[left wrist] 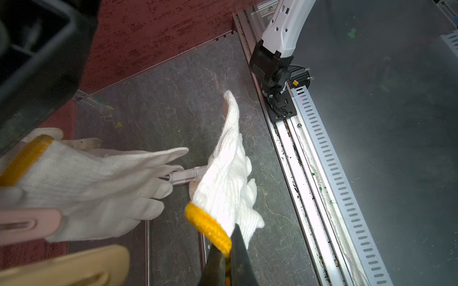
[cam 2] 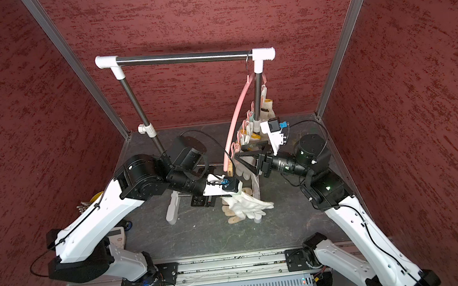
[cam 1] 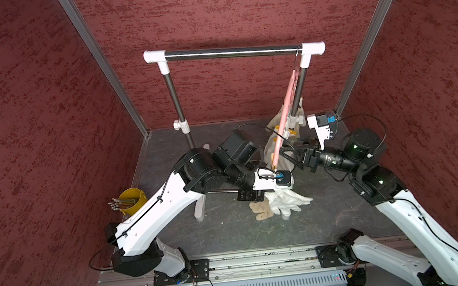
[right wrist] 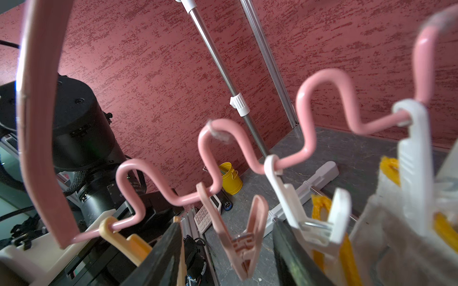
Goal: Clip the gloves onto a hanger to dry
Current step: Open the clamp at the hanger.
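writing: white print on the black barrel (cam 1: pixel 334 161) of the right arm's wrist, too small to read. Calculator (right wrist: pixel 205 216) by the table's left edge, key legends blurred.
container: yellow bucket (cam 1: pixel 132 201) at the table's left edge, with a bundle of thin metal rods (cam 1: pixel 117 205) sticking out of its mouth.
left gripper (left wrist: pixel 229 250): clamped tight on the yellow cuff of the held glove (left wrist: pixel 223 173). This white glove hangs clear above the table, fingers pointing away from the jaws.
right gripper (right wrist: pixel 226 221): jaws apart, one finger on each side of the pink clip (right wrist: pixel 238 237). Can't tell if either finger touches it.
hanger (cam 1: pixel 288 104): pink, wire hook over the right end of the steel rack's top bar (cam 1: pixel 229 52). It hangs steeply tilted, low end just beside the left arm's wrist camera.
clips: cream clip (right wrist: pixel 124 240), the pink clip and white clips (right wrist: pixel 297 210) dangle from the hanger's wavy lower rail.
clipped gloves (right wrist: pixel 379 235): held in the white clips by their yellow cuffs, hanging by the rack's right post.
beige glove (cam 1: pixel 260 208): flat on the table, right of its middle, partly under the held glove, near the rack's right foot (cam 1: pixel 287 216).
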### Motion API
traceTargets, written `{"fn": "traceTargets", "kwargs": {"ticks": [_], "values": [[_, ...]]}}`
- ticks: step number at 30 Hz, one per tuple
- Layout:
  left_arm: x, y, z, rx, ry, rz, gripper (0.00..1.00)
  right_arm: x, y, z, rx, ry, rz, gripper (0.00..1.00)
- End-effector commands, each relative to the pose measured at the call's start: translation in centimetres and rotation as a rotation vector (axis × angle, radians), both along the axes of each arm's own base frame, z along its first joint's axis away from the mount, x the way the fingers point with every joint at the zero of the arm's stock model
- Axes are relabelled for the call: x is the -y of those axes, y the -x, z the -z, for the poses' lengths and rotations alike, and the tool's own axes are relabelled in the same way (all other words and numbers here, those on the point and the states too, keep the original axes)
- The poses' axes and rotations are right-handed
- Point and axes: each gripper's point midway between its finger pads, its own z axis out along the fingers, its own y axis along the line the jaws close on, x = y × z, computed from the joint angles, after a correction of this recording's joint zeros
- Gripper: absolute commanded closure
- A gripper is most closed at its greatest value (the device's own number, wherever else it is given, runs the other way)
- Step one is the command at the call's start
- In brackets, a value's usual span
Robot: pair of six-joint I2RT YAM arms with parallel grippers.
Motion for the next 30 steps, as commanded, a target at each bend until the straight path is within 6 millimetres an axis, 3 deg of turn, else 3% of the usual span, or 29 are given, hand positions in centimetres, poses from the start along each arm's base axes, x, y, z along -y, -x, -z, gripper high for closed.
{"fn": "traceTargets", "kwargs": {"ticks": [1, 19, 30], "values": [[0.3, -0.3, 0.1, -0.005, 0.002, -0.006, 1.00, 0.1, 0.3, -0.3, 0.016, 0.004, 0.013, 0.42], [0.3, -0.1, 0.1, -0.013, -0.011, -0.005, 1.00, -0.7, -1.2, 0.5, 0.018, 0.011, 0.022, 0.38], [-0.2, -0.2, 0.2, -0.011, -0.016, -0.018, 1.00, -1.4, -1.6, -0.1, 0.020, -0.023, -0.015, 0.37]]}}
